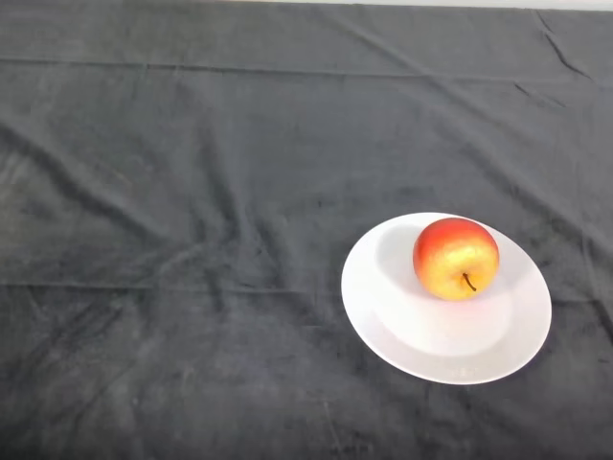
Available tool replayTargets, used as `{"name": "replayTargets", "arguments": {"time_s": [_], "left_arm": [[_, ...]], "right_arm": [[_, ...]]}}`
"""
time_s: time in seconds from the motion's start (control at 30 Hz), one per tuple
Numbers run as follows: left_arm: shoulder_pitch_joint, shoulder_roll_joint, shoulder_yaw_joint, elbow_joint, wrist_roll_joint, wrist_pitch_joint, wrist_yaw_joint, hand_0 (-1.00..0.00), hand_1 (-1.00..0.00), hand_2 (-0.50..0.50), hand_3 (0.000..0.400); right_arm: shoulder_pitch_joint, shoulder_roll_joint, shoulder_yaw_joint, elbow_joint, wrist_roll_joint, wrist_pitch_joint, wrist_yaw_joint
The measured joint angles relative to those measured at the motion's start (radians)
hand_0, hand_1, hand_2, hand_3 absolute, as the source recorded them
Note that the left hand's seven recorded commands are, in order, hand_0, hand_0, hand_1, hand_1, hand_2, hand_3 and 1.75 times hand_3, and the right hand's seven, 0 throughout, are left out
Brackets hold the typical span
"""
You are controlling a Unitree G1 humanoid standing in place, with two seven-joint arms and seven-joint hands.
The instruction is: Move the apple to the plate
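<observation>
Nearest the robot there is only the dark cloth (172, 383), rumpled into soft folds across the table. No part of the arm or hand shows anywhere in the head view, so the state of the hand cannot be told.

A little farther out, toward the right, sits the white plate (421, 345), round and shallow, lying flat on the cloth. The apple (456, 258) rests on it, red over the top and yellow lower down (its stem points toward the near side), placed in the far half of the plate rather than at its middle, and well inside the rim. It looks settled, not tipping over the edge.

Beyond the plate the cloth runs on in long creases to the far edge of the table, where a thin pale strip shows.

Judging from how things lie, the task appears done: the apple is on the plate and nothing seems left to move.
</observation>
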Motion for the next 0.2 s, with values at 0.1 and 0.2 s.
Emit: {"name": "replayTargets", "arguments": {"time_s": [0.1, 0.2], "left_arm": [[0.000, 0.000, 0.001, 0.000, 0.001, 0.001, 0.000, 0.00, 0.00, 0.00, 0.000], [0.000, 0.000, 0.003, 0.000, 0.001, 0.001, 0.000, 0.00, 0.00, 0.00, 0.000]], "right_arm": [[0.000, 0.000, 0.0001, 0.000, 0.0000, 0.000, 0.0000], [0.000, 0.000, 0.0001, 0.000, 0.0001, 0.000, 0.0000]]}}
